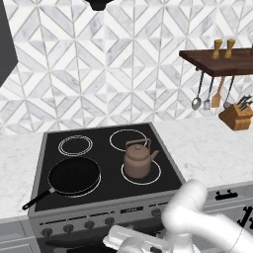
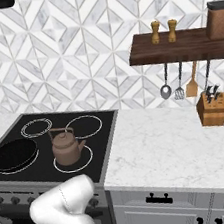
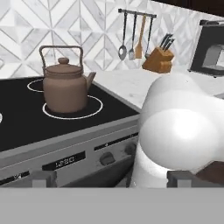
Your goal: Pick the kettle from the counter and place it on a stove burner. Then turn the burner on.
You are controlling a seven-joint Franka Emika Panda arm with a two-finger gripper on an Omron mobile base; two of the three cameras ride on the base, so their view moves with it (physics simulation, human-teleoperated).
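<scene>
The copper-brown kettle [image 1: 139, 159] [image 2: 67, 146] [image 3: 65, 85] stands upright inside the front right stove burner [image 1: 154, 174] [image 2: 86, 160] [image 3: 94, 107], a thin white ring on black glass. To the right of the stove lies the white marble counter [image 1: 212, 148] [image 2: 173, 140] [image 3: 127, 83]. My gripper [image 3: 111, 179] hangs low in front of the stove's front panel, well apart from the kettle. It is open, its two tips far apart with nothing held. My own white elbow covers the right half of the hand view.
A black frying pan [image 1: 74, 175] [image 2: 11, 154] sits on the front left burner. Control knobs [image 1: 69, 228] [image 3: 107, 158] line the stove front. A knife block [image 1: 237, 116] [image 2: 212, 109] and hanging utensils [image 2: 179, 82] stand at the counter's back, under a wooden shelf [image 2: 176, 49].
</scene>
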